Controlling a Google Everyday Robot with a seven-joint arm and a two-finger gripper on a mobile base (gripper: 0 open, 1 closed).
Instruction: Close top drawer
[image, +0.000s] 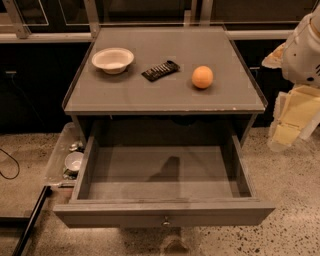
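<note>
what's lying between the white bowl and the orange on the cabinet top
In the camera view, a black packet lies between the bowl and the orange. The gripper hangs at the right, beside the cabinet.

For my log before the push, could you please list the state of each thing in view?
top drawer: pulled out, empty.
bowl: upright on cabinet top.
orange: whole, on cabinet top.
black packet: lying flat on cabinet top.
gripper: at cabinet's right, clear of the drawer.
</note>
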